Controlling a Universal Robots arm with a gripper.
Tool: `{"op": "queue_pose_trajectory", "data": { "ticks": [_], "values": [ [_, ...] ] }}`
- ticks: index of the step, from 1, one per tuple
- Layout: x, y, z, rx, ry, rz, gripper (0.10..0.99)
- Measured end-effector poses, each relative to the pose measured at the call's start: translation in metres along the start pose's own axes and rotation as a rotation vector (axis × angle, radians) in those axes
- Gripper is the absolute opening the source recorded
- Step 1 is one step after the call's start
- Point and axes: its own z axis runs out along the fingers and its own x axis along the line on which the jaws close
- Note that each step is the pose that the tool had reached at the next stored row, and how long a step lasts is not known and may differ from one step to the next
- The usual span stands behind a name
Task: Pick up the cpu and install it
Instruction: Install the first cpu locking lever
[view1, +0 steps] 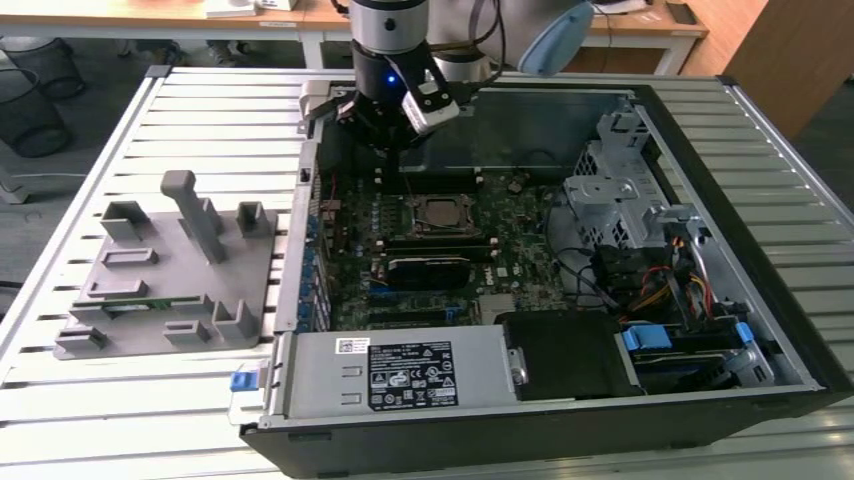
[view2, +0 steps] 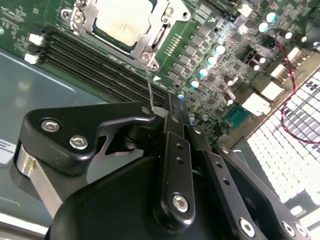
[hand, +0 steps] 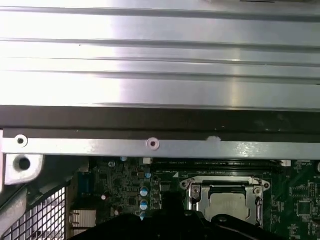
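The cpu (view1: 438, 213) sits in its motherboard socket (view2: 152, 37), near the middle of the open computer case (view1: 747, 300). The gripper (view2: 170, 107) hangs above the board's far edge, fingers pressed together, empty.

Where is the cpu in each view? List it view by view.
Exterior view: the cpu sits in its socket mid-motherboard, below the claw.
Second wrist view: cpu in the metal frame, beyond the claw.
First wrist view: cpu inside the frame.
Shared landmark: the metal frame around it.
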Motion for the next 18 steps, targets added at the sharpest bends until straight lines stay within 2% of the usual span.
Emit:
{"op": "queue_pose_trajectory", "data": {
  "ticks": [7, 13, 14, 17, 18],
  "values": [
    [-0.0188, 0.0001, 0.0005, 0.000, -0.0002, 0.000, 0.106],
    [-0.0421, -0.0001, 0.0018, -0.001, 0.0000, 0.000, 0.106],
    [-0.0436, -0.0002, 0.0021, -0.010, -0.0002, 0.000, 0.106],
    [-0.0446, -0.0012, 0.0022, -0.064, -0.0005, 0.001, 0.106],
    [-0.0445, -0.0019, 0.0024, -0.074, -0.0007, 0.001, 0.106]
  ]
}}
